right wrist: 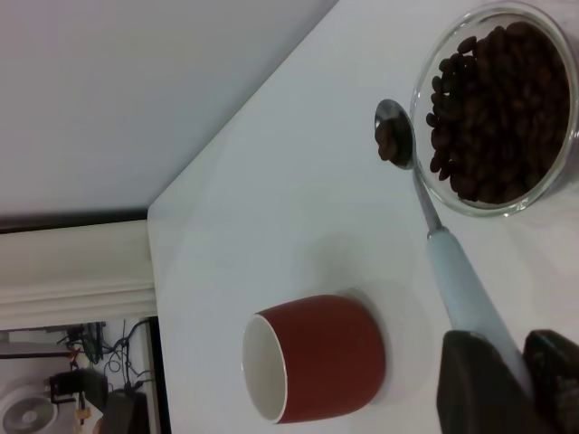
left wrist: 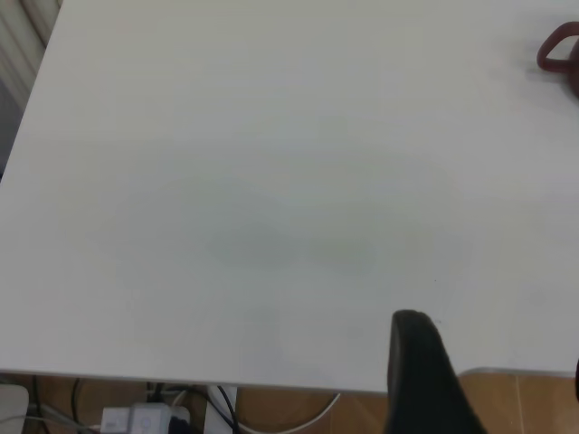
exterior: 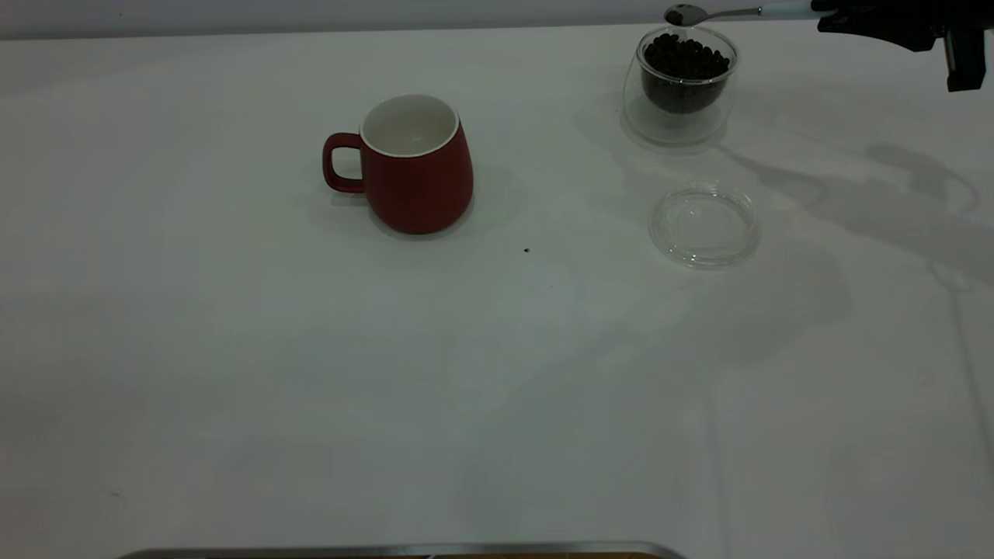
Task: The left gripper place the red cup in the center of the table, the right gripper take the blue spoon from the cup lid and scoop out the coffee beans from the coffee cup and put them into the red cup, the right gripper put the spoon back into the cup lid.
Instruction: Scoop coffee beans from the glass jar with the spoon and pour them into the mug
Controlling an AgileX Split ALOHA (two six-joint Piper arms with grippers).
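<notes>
Nearest the exterior camera, the cup lid (exterior: 704, 225) lies bare on the desk (exterior: 233, 373), red cup (exterior: 419, 163) central; in the right wrist view, the right end effector (right wrist: 507, 375) clamps the blue spoon (right wrist: 434, 235), whose few coffee beans (right wrist: 387, 140) could spill if tilted.

My right gripper (exterior: 835, 17) is clamped on the pale handle of the blue spoon (exterior: 730, 12), holding it level above the table's (exterior: 233, 349) far edge, its metal bowl carrying a few coffee beans (right wrist: 387, 140) just past the coffee cup's (exterior: 680, 85) rim. That clear glass cup stands upright near the far right corner, full of dark beans. The cup lid (exterior: 704, 225) lies flat in front of it. The red cup (exterior: 411, 164) stands upright mid-table, white inside, nothing in it, handle pointing toward the left edge.
</notes>
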